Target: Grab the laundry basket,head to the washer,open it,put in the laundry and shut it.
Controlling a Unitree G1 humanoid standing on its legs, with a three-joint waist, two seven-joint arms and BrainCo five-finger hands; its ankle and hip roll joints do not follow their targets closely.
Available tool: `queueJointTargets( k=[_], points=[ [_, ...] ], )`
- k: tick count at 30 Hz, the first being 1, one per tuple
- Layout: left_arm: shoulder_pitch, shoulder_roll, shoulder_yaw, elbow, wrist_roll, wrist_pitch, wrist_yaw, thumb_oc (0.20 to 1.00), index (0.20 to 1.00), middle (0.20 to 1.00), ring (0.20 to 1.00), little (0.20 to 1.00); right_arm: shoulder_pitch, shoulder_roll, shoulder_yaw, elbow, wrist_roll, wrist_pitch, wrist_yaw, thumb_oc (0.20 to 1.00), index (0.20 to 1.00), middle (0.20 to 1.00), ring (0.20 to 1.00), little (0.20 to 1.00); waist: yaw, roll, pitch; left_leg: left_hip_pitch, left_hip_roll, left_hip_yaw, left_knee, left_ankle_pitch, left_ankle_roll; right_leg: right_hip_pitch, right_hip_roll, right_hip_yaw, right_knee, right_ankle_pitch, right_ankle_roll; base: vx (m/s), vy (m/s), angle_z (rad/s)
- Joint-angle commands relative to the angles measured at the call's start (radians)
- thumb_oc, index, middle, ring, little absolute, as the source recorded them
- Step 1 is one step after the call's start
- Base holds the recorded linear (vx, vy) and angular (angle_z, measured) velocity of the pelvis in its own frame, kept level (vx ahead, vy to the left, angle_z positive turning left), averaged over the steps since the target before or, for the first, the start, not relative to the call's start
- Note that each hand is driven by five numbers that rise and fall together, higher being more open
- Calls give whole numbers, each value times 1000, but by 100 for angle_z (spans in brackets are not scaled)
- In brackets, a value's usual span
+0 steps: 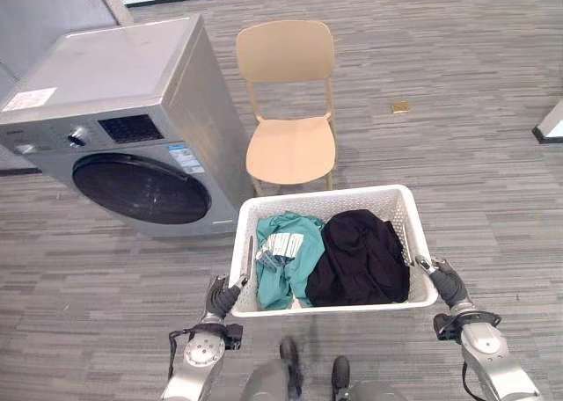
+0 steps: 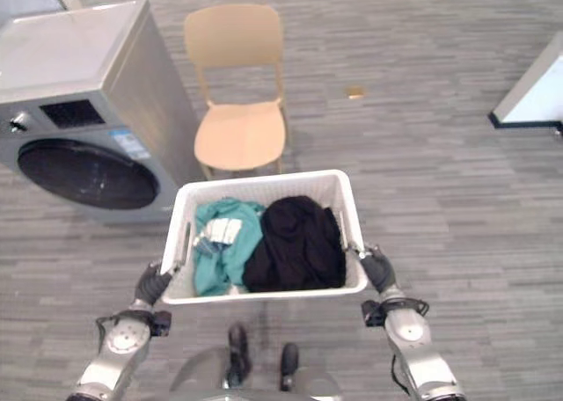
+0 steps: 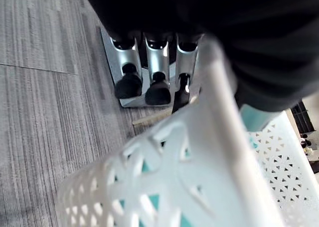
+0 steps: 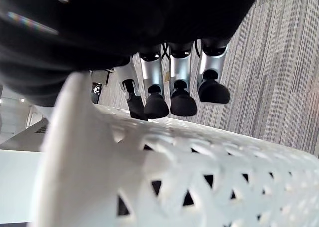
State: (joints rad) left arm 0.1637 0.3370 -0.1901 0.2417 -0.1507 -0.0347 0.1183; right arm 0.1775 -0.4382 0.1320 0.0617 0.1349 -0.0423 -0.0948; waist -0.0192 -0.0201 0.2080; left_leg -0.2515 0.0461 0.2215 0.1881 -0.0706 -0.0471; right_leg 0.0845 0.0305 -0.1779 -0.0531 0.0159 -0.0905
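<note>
A white perforated laundry basket [image 1: 334, 306] hangs in front of me between both hands. Inside it lie a teal garment [image 1: 283, 256] on the left and a black garment [image 1: 361, 256] on the right. My left hand [image 1: 220, 297] grips the basket's left rim, its fingers [image 3: 149, 72] curled over the edge [image 3: 219, 137]. On the right rim sits my right hand [image 1: 447, 282], with its fingers [image 4: 179, 82] curled over the lattice wall [image 4: 199, 167]. The grey washer [image 1: 114, 128] stands ahead on the left, its round dark door [image 1: 141, 188] shut.
A tan wooden chair [image 1: 290, 146] stands right beside the washer, just beyond the basket. A small brass floor plate [image 1: 400, 107] lies in the grey carpet to the right. A white piece of furniture [image 1: 550, 124] juts in at the right edge.
</note>
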Motion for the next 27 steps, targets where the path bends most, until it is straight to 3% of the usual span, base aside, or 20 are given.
queueJointTargets(
  k=[1,2,7,9,10,11,14,16,19,23,25,27],
  points=[
    [-26,-11,-28,-105,-35,-91,-47,200,200,200,200,200,-33,22,-35,-110,68,-116,-14,200,200,200,200,200,27,24,-4,39,23,-5,-115,162,-32,9,-69,-15,94,-164,146,545,54,-28],
    [-27,-13,-28,-104,-31,-89,-49,200,200,200,200,200,-32,27,-41,-110,60,-112,-19,200,200,200,200,200,28,27,-16,29,38,54,-166,173,-41,51,-67,-15,94,-193,151,316,50,-26],
    [-11,-10,-21,-115,-22,-89,-54,200,200,200,200,200,-28,43,-33,-112,58,-110,-8,200,200,200,200,200,45,38,-44,54,54,87,-180,214,-27,120,-70,11,105,-228,161,366,136,-30],
    [-6,-3,-26,-110,-23,-86,-62,200,200,200,200,200,-28,61,-17,-104,49,-99,8,200,200,200,200,200,51,17,-70,53,42,88,-114,172,-4,141,-120,31,120,-232,188,460,224,-48],
    [-6,-2,-26,-110,-23,-86,-62,200,200,200,200,200,-28,62,-17,-104,49,-99,9,200,200,200,200,200,53,16,-71,53,42,89,-112,170,-4,141,-120,32,121,-232,189,461,269,-34],
    [-7,7,-24,-111,-19,-83,-67,200,200,200,200,200,-28,71,-11,-103,44,-101,23,200,200,200,200,200,54,4,-78,64,32,93,-90,134,17,119,-153,47,187,-217,209,214,142,-24],
    [-14,25,-20,-116,-17,-82,-67,200,200,200,200,200,-36,81,-2,-99,44,-104,27,200,200,200,200,200,58,-4,-77,78,18,105,-78,95,40,70,-175,66,276,-185,230,214,156,-9],
    [-18,35,-16,-121,-17,-82,-66,200,200,200,200,200,-46,84,12,-97,38,-99,37,200,200,200,200,200,50,-3,-68,116,5,110,-88,72,55,-8,-167,80,329,-146,228,196,110,-5],
    [-5,47,-8,-136,-27,-88,-62,200,200,200,200,200,-60,74,24,-96,43,-94,37,200,200,200,200,200,28,18,-46,217,0,123,-139,37,61,-124,-135,20,281,-135,210,213,54,-3],
    [0,44,-5,-135,-28,-89,-62,200,200,200,200,200,-57,75,24,-90,48,-95,34,200,200,200,200,200,12,23,-29,266,-9,110,-161,21,61,-178,-104,5,244,-113,203,187,-21,13],
    [-2,33,2,-122,-22,-91,-54,200,200,200,200,200,-41,79,17,-90,53,-99,30,200,200,200,200,200,-9,19,-7,314,-23,77,-170,-4,52,-234,-85,-12,163,-65,214,275,-124,16],
    [-17,37,3,-118,-14,-97,-51,200,200,200,200,200,-26,80,8,-89,52,-101,27,200,200,200,200,200,-21,12,-5,330,-30,43,-159,-27,44,-245,-87,22,135,-46,218,227,-145,36]
  ],
)
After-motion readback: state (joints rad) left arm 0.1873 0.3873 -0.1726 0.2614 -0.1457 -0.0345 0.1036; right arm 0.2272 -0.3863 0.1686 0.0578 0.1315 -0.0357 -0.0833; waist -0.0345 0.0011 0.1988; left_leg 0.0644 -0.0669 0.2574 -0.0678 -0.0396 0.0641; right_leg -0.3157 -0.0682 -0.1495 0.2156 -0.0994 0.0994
